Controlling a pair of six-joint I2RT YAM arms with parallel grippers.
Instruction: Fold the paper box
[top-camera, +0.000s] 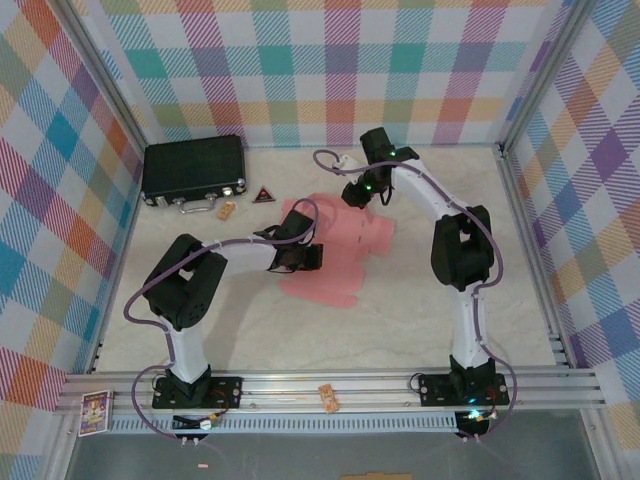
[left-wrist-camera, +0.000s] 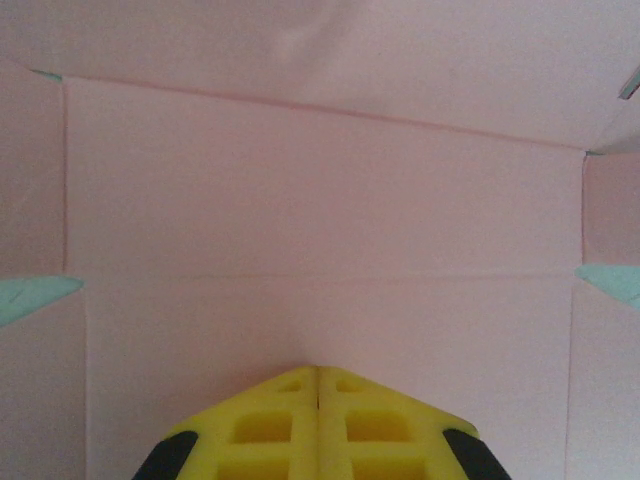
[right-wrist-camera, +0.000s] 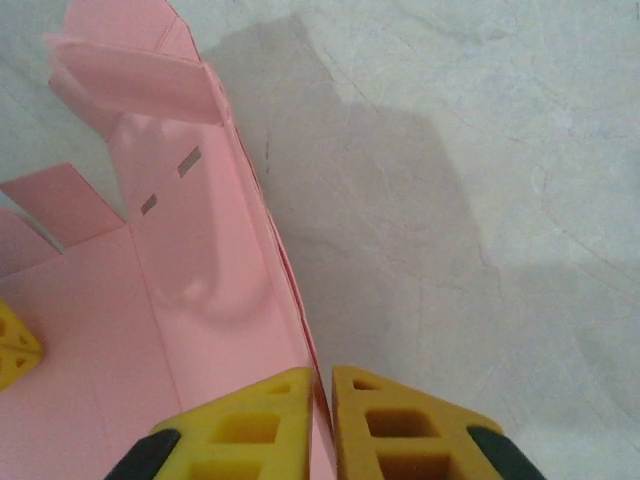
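Plain salmon-pink paper box (top-camera: 345, 268)

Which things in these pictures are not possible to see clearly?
- Top external: left end effector covers part of the paper box.
- Top external: tan item beside the black case, too small to identify.
- Left wrist: picture edges cut off the paper box's flaps.
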